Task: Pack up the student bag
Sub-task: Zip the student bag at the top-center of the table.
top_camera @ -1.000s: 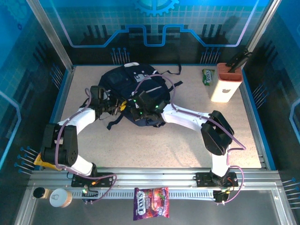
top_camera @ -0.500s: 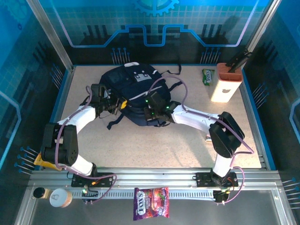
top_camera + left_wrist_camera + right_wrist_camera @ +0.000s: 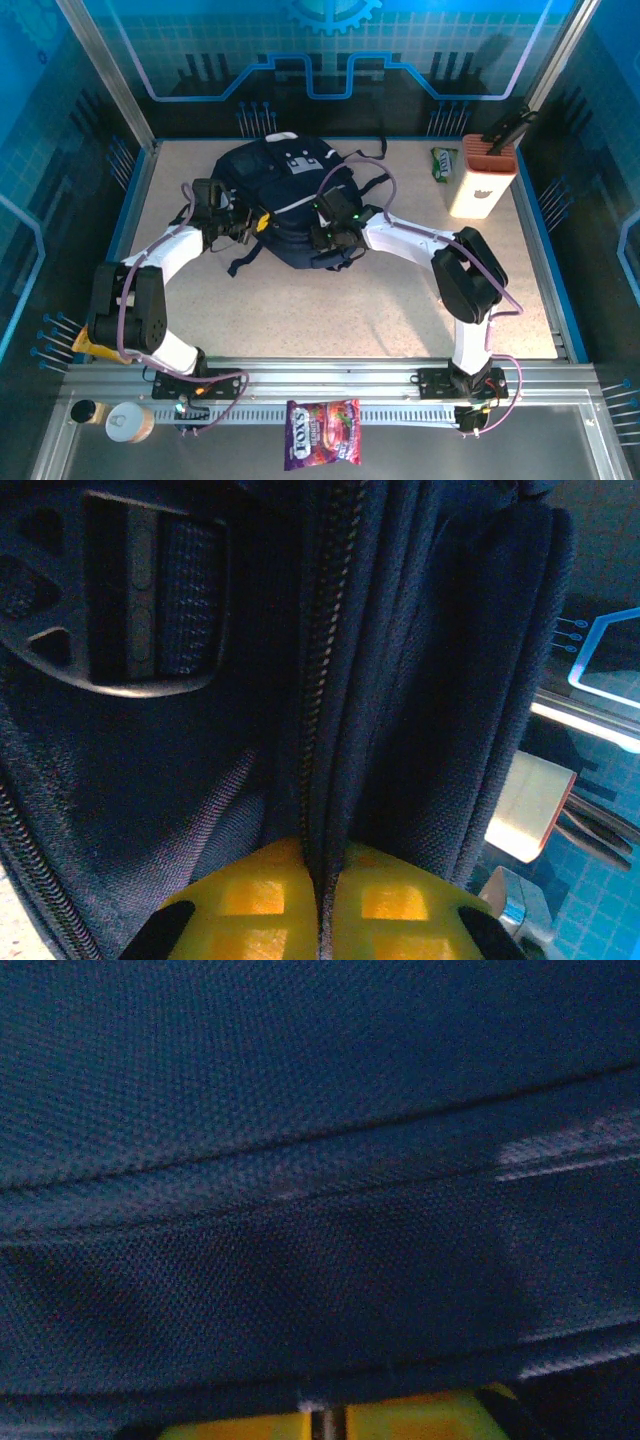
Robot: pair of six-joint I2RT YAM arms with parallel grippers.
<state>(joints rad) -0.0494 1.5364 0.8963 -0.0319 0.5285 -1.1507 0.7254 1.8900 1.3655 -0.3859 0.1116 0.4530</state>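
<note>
1. Position. The student bag point(image 3: 275, 180) lies flat on the counter point(image 3: 390, 310), directly ahead of both tools. One tool is at each side of the bag's near half.
2. Left tool point(image 3: 322, 905): closed. Its yellow pads point(image 3: 250, 910) pinch the zipper seam point(image 3: 325, 630) of the bag between them. A black buckle point(image 3: 130, 610) sits on the cloth just left of the seam, beyond the pads.
3. Right tool point(image 3: 325, 1423): pressed hard against navy cloth. Only the pad edges show, with a thin slit between them. It is closing on the cloth, not letting go.
4. Assessment. The step in hand appears to be work along the zipper line, with the left tool acting as anchor. The mouth ahead of the left tool looks closed, so packing is judged to be at an early stage.
5. Recommendation:
   - Keep the left pinch square on the seam and pull along the zipper, not across it.
   - Let the right tool take only a single layer close to the teeth.
   - Keep the two tools pulling apart gently so the cloth between them lies taut.
6. Risk. The fabric is soft and will bunch. A pinch through both layers would lock the opening shut. The loose straps near the tools could snag.
</note>
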